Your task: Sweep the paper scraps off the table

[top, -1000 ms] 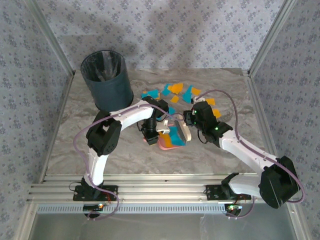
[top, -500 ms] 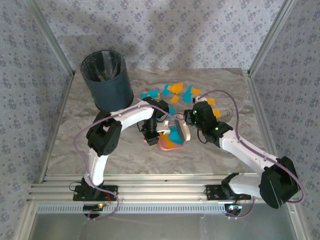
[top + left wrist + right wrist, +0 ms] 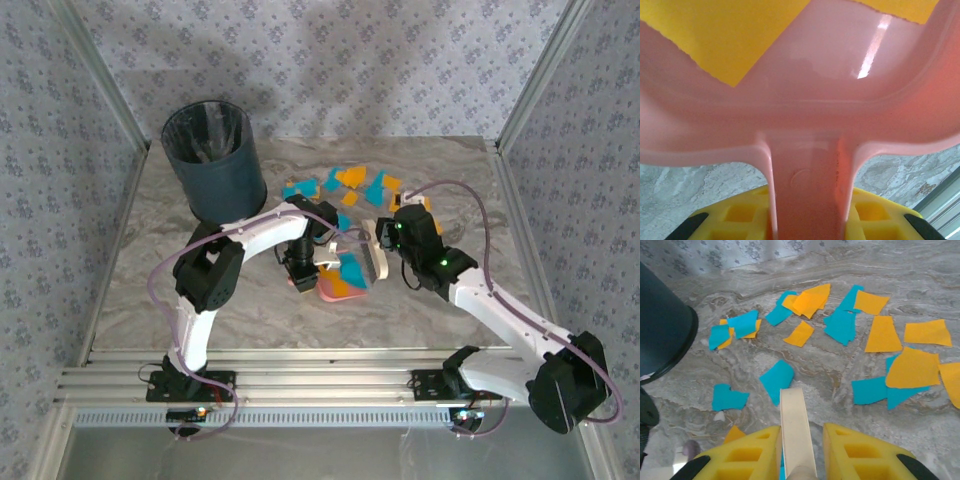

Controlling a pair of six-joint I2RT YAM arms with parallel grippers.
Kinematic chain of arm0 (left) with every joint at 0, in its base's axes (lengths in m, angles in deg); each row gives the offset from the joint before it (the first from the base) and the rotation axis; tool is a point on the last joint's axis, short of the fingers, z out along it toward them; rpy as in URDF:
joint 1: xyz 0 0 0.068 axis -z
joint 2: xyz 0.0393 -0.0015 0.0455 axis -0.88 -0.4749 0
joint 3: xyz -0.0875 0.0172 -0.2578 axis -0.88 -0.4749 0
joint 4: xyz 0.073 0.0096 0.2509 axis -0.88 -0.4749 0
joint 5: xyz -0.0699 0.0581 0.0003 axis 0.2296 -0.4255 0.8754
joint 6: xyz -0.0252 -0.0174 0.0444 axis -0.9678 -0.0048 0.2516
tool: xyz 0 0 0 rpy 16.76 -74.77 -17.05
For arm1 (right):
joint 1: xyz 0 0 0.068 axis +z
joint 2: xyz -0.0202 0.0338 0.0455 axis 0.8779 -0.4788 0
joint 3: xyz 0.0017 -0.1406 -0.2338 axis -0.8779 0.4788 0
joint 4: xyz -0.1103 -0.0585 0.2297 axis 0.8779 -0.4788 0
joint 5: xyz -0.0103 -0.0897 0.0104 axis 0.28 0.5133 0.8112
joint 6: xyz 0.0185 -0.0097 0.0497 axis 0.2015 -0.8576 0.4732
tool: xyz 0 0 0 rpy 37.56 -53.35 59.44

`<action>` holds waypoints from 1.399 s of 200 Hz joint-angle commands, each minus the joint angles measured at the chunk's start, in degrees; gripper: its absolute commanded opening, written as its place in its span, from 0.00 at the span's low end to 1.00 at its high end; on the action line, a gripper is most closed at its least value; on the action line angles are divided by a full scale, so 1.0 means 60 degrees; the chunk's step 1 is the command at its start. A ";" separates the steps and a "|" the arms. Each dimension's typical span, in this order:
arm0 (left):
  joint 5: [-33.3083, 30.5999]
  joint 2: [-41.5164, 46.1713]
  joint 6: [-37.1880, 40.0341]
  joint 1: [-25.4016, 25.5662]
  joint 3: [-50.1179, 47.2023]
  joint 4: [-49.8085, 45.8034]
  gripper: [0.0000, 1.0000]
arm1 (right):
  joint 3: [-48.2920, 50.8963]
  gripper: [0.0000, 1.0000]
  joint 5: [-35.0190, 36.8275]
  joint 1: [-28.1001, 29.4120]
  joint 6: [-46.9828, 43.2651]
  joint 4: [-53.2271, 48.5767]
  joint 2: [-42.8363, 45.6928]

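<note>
Mid-table, the left gripper [image 3: 807,222] was clamped on the handle of a pink dustpan [image 3: 840,100]. The pan was glossy moulded plastic, with a rounded back wall and a flat stem held between the yellow fingers. Teal and orange pieces lay in the dustpan, seen from above. Just right of the pan, the right gripper [image 3: 799,452] was closed on the flat cream handle of a white brush [image 3: 378,258]. The brush head sat beside the pan's mouth.

Beyond that, the paper scraps [image 3: 840,322] lay flat on the table [image 3: 150,270] in a loose scatter toward the far middle. They were thin, matte teal and orange-yellow bits with irregular angular outlines, some overlapping. The top was a smooth grey-beige marble pattern, edged with aluminium rails. At the far left stood a dark round bin [image 3: 210,160] with a shiny black liner.
</note>
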State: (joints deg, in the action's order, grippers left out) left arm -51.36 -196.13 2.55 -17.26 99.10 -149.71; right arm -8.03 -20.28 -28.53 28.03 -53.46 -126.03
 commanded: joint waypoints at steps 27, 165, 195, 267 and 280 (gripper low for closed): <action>-0.0056 0.0139 0.0026 0.0055 -0.0053 -0.0268 0.00 | -0.0231 0.00 0.0594 0.0126 0.0242 -0.0322 -0.0255; -0.0026 0.0153 -0.0002 0.0054 -0.0117 -0.0161 0.00 | -0.0248 0.00 -0.1088 0.0191 0.0062 0.0364 -0.0545; -0.0025 0.0227 -0.0018 0.0047 -0.0235 -0.0027 0.00 | -0.0219 0.00 -0.0778 0.0188 0.0066 0.0215 -0.0206; 0.0200 0.0454 -0.0091 -0.0118 -0.0498 0.0550 0.00 | 0.0141 0.00 -0.0326 0.0026 0.0512 -0.0057 0.0467; 0.0215 0.0515 -0.0137 -0.0166 -0.0564 0.0695 0.00 | 0.0177 0.00 -0.0157 -0.0027 0.0556 -0.0186 0.0627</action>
State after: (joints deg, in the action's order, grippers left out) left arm -50.46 -195.32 2.53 -17.66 96.76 -146.28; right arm -7.57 -23.99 -27.98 29.60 -53.11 -124.78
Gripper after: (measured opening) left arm 0.278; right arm 0.254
